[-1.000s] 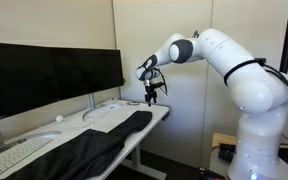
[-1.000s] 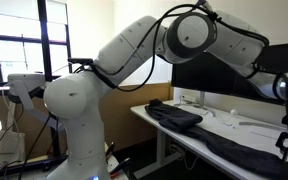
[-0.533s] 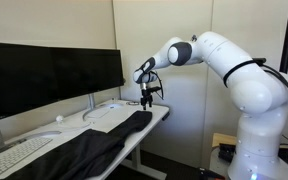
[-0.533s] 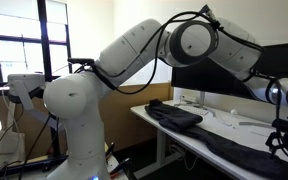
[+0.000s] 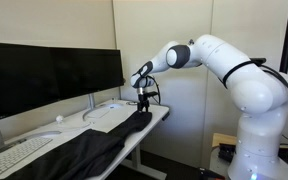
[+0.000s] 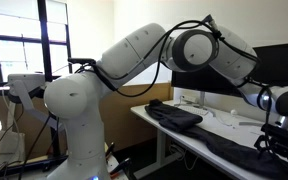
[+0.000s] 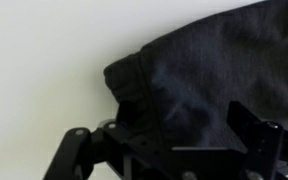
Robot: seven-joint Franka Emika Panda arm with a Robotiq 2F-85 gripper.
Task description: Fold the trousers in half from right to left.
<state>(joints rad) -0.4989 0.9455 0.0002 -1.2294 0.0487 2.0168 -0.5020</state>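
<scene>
Over the corner of the desk [image 5: 160, 111], your gripper [image 5: 144, 99] hangs with its jaws spread wide and nothing between them, just above one end of the black trousers [image 5: 96, 144], which lie stretched along the desk beside the keyboard [image 5: 16, 151]. The wrist view shows cloth near that end's corner [image 7: 124, 80] between the fingers, seemingly lined up for you to pinch it and carry it across.

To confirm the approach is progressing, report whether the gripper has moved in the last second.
Yes. In an exterior view the gripper has dropped lower and nearer the monitors, closing on the end of the trousers.
</scene>
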